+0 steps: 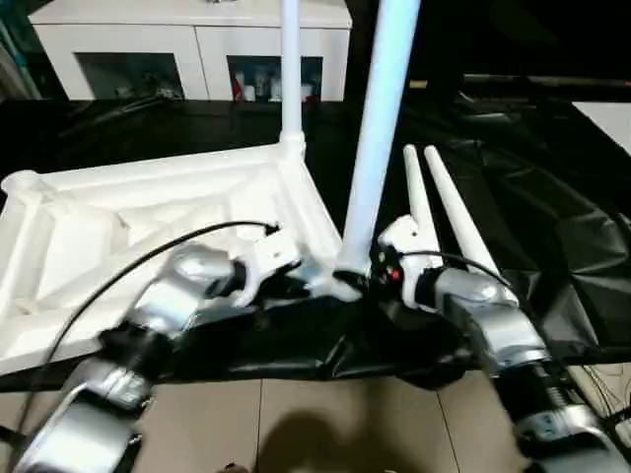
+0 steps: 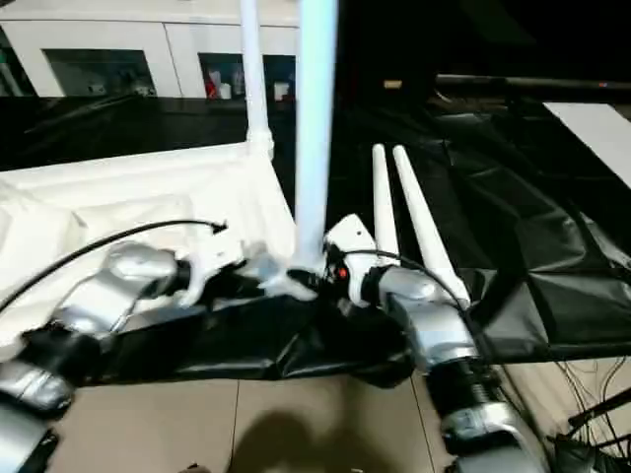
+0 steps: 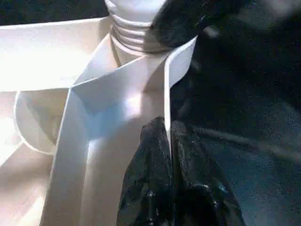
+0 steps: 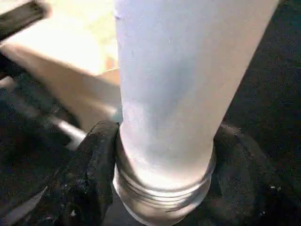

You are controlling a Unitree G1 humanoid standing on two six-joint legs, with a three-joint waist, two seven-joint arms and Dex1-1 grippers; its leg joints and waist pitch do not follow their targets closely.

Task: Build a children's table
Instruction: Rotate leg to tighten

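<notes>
Overhead glare whitens the tabletop (image 1: 148,212) (wrist views blurred).

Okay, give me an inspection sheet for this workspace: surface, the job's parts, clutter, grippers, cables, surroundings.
Surface: black sheet covering the work area, wrinkled.
Job's things: tabletop lies underside up; one leg stands in its far corner socket; a second leg stands upright at the near corner; two spare legs lie side by side on the sheet.
Clutter: nothing seen.
Grippers: left gripper shut on the tabletop's rim; right gripper has a finger on each side of the second leg's threaded end.
Cables: black cable arcs over the left forearm.
Surroundings: white cabinet with glass doors behind; tiled floor in front.
</notes>
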